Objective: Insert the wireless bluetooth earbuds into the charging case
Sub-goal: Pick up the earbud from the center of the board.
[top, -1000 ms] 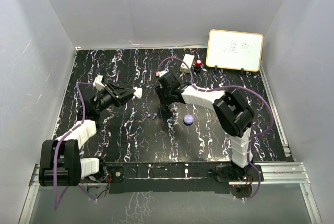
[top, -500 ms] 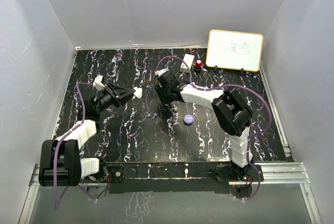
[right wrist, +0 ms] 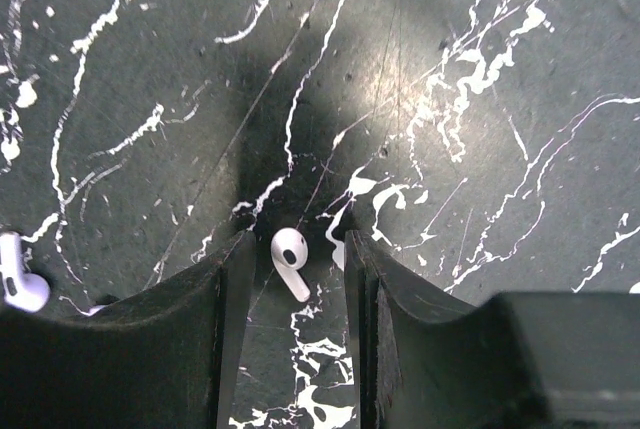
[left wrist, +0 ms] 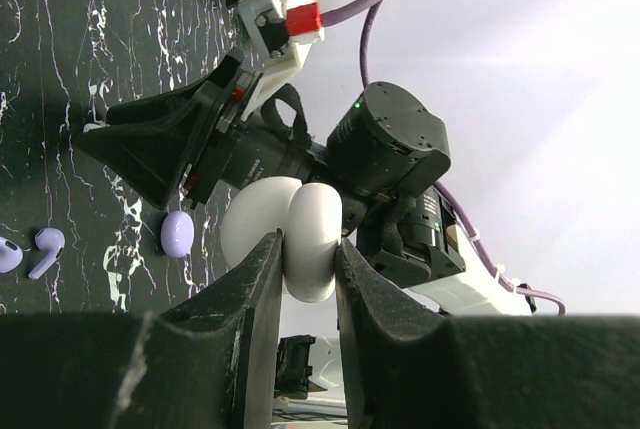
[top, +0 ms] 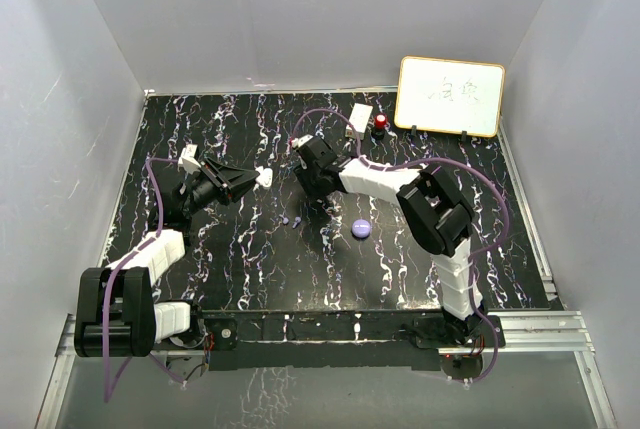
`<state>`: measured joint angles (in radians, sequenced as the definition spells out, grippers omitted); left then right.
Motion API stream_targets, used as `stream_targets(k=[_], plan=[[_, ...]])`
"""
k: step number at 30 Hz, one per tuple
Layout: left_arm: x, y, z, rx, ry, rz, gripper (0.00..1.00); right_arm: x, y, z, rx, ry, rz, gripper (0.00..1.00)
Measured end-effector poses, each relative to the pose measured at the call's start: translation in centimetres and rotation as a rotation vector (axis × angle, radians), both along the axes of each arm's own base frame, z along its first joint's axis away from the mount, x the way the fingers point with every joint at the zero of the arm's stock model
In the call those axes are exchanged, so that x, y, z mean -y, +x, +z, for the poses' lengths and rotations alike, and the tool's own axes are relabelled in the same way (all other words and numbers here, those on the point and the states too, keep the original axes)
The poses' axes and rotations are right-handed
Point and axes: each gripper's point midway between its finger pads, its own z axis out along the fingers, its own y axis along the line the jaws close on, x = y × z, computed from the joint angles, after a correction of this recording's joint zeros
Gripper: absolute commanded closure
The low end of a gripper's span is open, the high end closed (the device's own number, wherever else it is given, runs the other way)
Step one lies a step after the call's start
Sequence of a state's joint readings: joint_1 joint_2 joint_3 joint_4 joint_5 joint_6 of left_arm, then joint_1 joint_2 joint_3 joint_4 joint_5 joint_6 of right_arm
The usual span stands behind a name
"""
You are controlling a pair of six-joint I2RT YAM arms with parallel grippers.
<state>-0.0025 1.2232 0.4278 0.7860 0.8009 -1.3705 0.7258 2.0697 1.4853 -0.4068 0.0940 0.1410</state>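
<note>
My left gripper (left wrist: 308,249) is shut on the white charging case (left wrist: 316,221), holding it above the table; from above the case (top: 265,177) shows at that gripper's (top: 257,178) tips. My right gripper (right wrist: 296,241) points down at the table, open, with a white earbud (right wrist: 289,258) lying flat between its fingers, nearer the left one. In the top view this gripper (top: 311,194) hides that earbud. Two purple earbuds (left wrist: 45,247) lie on the table, small marks from above (top: 290,219); one (right wrist: 15,281) shows at the right wrist view's left edge.
A round purple case (top: 361,229) sits on the black marbled table (top: 250,269) right of the right gripper. At the back stand a whiteboard (top: 450,96), a red knob (top: 380,122) and a small white box (top: 359,119).
The right arm has swung slightly left and toward the back, carrying its gripper a little left. The left arm and the white case have not moved.
</note>
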Motion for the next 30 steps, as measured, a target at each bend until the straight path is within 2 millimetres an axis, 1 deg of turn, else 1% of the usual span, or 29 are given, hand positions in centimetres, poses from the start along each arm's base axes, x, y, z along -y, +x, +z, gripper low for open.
stream_targets(k=[3,10,21,30], plan=[[0.0,0.0,0.0,0.0,0.0,0.0,1.0,0.28,-0.44,-0.65,-0.023,-0.018,0.008,0.61],[0.0,0.0,0.0,0.0,0.0,0.0,1.0,0.2,-0.54,-0.37,-0.032,-0.022,0.019,0.63],[0.0,0.0,-0.01,0.0,0.001,0.0,1.0,0.38,-0.88,-0.67,-0.056,-0.05,0.047,0.66],[0.0,0.0,-0.02,0.0,0.001,0.0,1.0,-0.16,-0.68,-0.72,-0.058,-0.045,0.078,0.68]])
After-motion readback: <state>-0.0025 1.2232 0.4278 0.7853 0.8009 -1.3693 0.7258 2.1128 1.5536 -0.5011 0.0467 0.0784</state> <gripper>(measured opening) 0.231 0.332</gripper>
